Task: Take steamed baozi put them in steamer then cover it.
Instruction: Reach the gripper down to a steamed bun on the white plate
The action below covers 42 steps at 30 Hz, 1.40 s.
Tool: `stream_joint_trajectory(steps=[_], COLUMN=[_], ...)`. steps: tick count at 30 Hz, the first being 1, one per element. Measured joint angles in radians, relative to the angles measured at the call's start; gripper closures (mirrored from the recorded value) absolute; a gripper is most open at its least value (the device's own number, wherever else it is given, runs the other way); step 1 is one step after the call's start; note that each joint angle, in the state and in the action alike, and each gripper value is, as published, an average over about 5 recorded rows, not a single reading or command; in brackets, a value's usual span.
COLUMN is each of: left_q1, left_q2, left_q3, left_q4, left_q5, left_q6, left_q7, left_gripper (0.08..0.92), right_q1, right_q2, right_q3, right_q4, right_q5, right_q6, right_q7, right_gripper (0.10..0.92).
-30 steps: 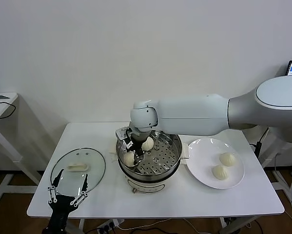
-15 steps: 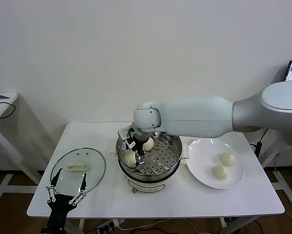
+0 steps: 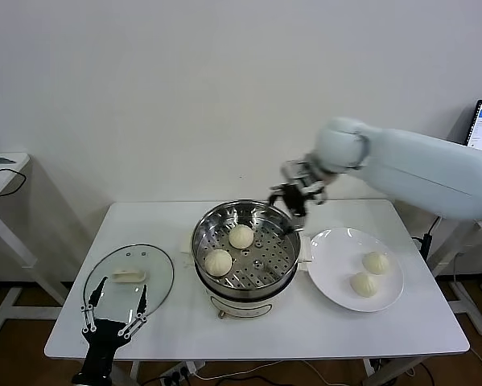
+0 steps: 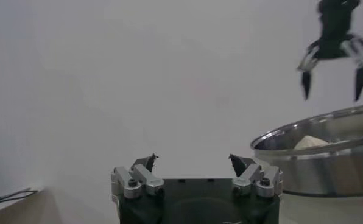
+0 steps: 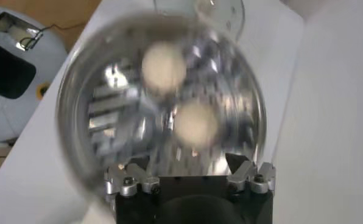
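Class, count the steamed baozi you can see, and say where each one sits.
4. Two baozi sit on the perforated tray inside the steamer: one farther back, one nearer the front. Two more lie on the white plate: and. None appears hidden.

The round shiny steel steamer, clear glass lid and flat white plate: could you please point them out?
Steamer [image 3: 282,265], head view, right wall.
Glass lid [image 3: 156,277], head view, bare glass.
White plate [image 3: 331,261], head view, bare left part.
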Motion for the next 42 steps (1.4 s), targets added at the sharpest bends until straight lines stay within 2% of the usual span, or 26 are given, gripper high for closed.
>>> stream_joint_trajectory(steps=[6, 15, 38, 42], left_q1=[0.003, 0.01, 0.014, 0.014], left_q2=[-0.001, -0.004, -0.016, -0.018], left_q3=[-0.005, -0.024, -0.041, -0.041], left_q4=[0.003, 0.006, 0.011, 0.01], left_q5=[0.001, -0.003, -0.003, -0.003], left_q6=[0.0, -0.002, -0.002, -0.002], left_q7=[-0.002, -0.003, -0.002, -0.002], left_gripper=[0.177, 0.177, 0.177, 0.177], right_q1=[-0.175, -0.372, -0.508, -0.508], right_q2=[-0.102, -0.151, -0.104, -0.096], right_q3=[0.116, 0.207, 0.252, 0.245], right_q4=[-0.08, -0.166, -0.266, -0.271], right_q5=[-0.134, -0.246, -0.306, -0.31], right_q6=[0.065, 0.119, 0.138, 0.137], right_q7=[-0.027, -0.051, 0.003, 0.012], right_gripper=[0.203, 0.203, 0.203, 0.242])
